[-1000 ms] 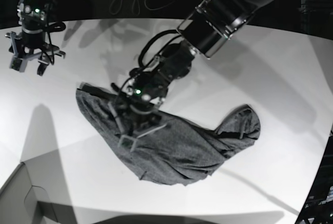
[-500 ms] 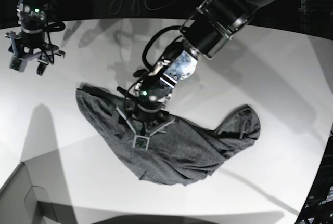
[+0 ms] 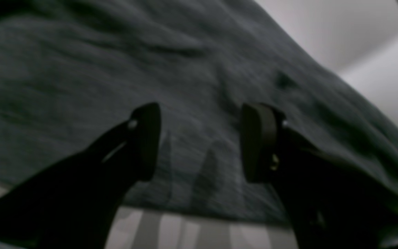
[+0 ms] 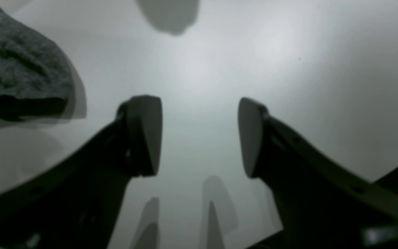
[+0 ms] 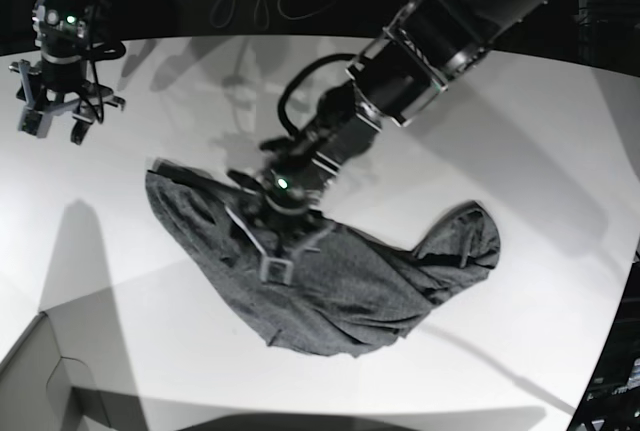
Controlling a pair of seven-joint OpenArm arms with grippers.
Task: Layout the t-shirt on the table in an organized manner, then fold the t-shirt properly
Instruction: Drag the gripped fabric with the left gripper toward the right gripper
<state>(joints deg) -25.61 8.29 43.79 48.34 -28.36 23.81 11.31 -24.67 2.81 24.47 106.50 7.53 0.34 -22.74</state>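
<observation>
The dark grey t-shirt [image 5: 340, 281] lies crumpled on the white table [image 5: 540, 151], with one bunched end at the right [image 5: 470, 236]. My left gripper [image 5: 275, 239] hovers low over the shirt's left half. In the left wrist view its fingers [image 3: 147, 138] stand apart over the cloth [image 3: 81, 69], and the left gripper [image 3: 202, 138] is open with nothing pinched. My right gripper [image 5: 55, 126] hangs at the far left, away from the shirt. It is open [image 4: 199, 135] over bare table, with a shirt edge [image 4: 16, 76] at the upper left of the right wrist view.
A grey box corner [image 5: 45, 381] sits at the front left. The table's curved far edge [image 5: 200, 41] meets a dark background with cables. The left arm's thick black body [image 5: 420, 41] reaches in from the upper right.
The left gripper has turned and shifted slightly right and toward the front over the shirt, staying open. The shirt and the right arm have not moved.
</observation>
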